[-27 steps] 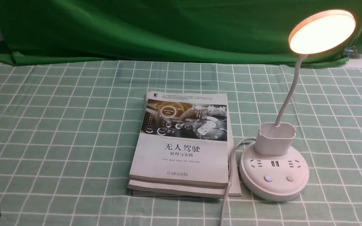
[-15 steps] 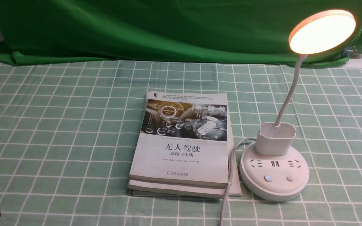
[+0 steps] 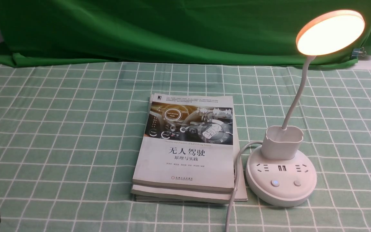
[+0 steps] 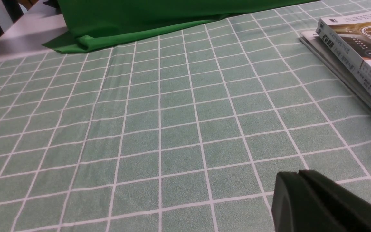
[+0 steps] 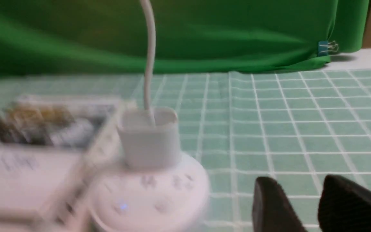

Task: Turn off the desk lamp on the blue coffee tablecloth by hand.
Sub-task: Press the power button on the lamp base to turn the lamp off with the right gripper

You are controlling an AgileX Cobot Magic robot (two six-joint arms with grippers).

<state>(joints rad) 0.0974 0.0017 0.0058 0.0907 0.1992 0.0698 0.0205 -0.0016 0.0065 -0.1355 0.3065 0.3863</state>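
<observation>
R gripper (image 5: 301,185): fingers apart w/ a clear gap, nothing held, low over the blue coffee tablecloth (image 3: 60,129) at the near edge of the bench. L gripper (image 4: 298,175): fingers look pressed together, only a seam showing, nothing held. It sits at the near-left corner, well apart from the task obj.

The desk lamp (image 3: 282,141) stands on the R side of the cloth. Its round base faces the robot, w/ a lit button (image 3: 274,183) and a plain button (image 3: 297,183) on the near rim. Cord (image 3: 233,193) runs off the near edge. Books (image 3: 188,151) lie just beside the base, between it and the L arm.

In the R wrist view the base is close ahead of the R gripper, offset toward the books' side, so the R arm is nearer; the press likely goes fwd and down onto a button.

Farther back the neck rises upright and the disc head is lit. Dark green cloth (image 3: 140,29) hangs behind.
</observation>
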